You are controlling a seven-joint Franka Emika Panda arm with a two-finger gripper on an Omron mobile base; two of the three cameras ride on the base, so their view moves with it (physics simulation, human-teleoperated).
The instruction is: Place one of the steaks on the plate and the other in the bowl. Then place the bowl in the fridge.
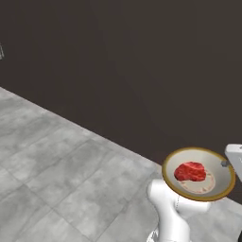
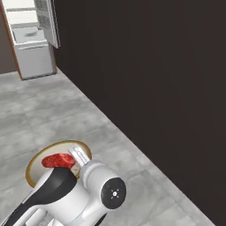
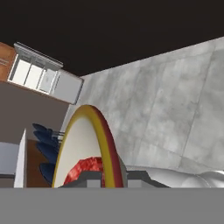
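Note:
A tan bowl (image 1: 196,156) with a brown rim hangs above the floor, and one red steak (image 1: 190,171) lies inside it. My gripper (image 1: 225,164) is shut on the bowl's right rim. From the right base view the bowl (image 2: 37,165) and steak (image 2: 57,160) sit just behind the gripper (image 2: 79,155). In the hand view the bowl (image 3: 83,140) stands edge-on with the steak (image 3: 85,168) low inside it, the rim pinched in the gripper (image 3: 111,178). The fridge (image 2: 33,39) stands open far away at the upper left, also visible as the fridge (image 3: 43,78). The plate is out of view.
A long dark wall (image 2: 154,79) runs along the right of the grey tiled floor (image 1: 61,179). Several dark blue seats (image 3: 46,148) stand by a counter beyond the bowl. The fridge door (image 2: 47,22) swings outward.

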